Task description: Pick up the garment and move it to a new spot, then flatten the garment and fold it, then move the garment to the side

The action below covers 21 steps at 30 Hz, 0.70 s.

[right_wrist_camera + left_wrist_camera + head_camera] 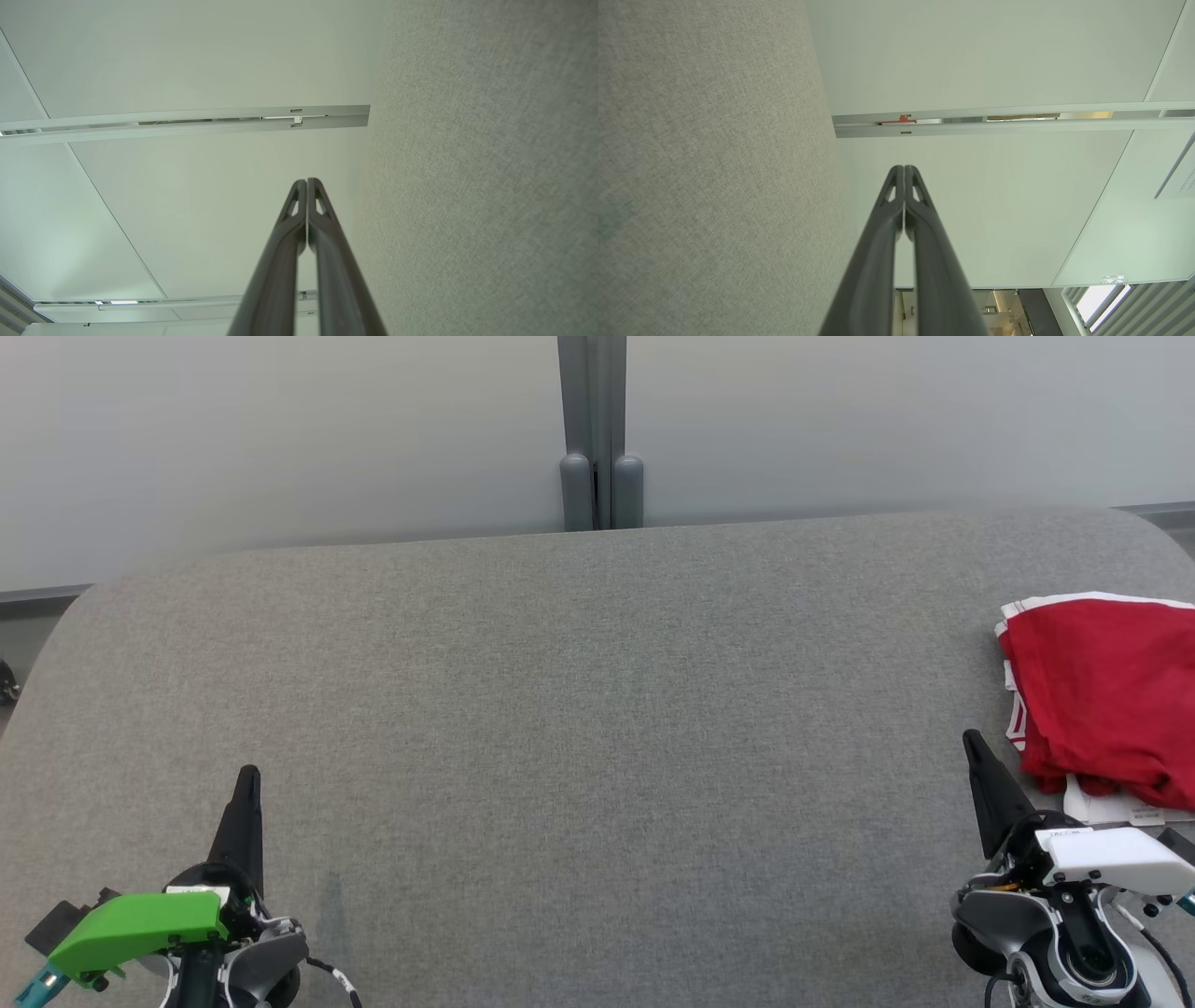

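folded red garment [1106, 700] lies at the table's [560, 728] right edge.

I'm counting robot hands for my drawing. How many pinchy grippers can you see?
2. The left gripper is at the lower left over the gray table, shut. The right gripper is at the lower right, shut, near the red garment. None seems hidden.
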{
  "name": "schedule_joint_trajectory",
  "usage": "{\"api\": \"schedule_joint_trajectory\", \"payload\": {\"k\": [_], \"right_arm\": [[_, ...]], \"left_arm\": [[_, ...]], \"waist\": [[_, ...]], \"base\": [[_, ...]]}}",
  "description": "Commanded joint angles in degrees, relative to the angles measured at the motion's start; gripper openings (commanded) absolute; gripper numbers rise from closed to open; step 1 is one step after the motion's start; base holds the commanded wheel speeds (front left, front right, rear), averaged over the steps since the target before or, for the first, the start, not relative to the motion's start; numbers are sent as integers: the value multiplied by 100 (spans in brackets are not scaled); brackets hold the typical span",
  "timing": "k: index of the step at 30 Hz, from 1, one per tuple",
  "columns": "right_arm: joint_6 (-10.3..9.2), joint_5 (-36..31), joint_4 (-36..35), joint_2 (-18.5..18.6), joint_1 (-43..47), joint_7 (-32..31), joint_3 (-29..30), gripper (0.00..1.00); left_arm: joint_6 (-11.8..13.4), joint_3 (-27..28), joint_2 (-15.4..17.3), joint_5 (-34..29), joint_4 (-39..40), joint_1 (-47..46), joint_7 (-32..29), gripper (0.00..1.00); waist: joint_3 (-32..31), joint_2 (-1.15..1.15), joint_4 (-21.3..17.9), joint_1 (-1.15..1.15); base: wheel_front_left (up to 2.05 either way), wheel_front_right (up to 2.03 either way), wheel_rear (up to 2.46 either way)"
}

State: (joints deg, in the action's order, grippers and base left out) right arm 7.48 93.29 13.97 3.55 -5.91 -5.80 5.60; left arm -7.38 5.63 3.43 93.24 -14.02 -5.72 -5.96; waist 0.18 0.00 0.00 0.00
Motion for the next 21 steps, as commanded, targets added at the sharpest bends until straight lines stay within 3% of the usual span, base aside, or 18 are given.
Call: {"api": "schedule_joint_trajectory", "payload": {"k": [1, 21], "right_arm": [[2, -25, 10, -1, -41, -23, 16, 0], [2, -47, 11, -15, -43, -40, 36, 0]], "left_arm": [[-24, 28, 13, -27, -3, -77, -2, 0], [-24, 49, 0, -53, -5, -74, -25, 0]], "waist": [[0, 0, 0, 0], [0, 0, 0, 0]], "base": [[0, 0, 0], [0, 0, 0]]}}
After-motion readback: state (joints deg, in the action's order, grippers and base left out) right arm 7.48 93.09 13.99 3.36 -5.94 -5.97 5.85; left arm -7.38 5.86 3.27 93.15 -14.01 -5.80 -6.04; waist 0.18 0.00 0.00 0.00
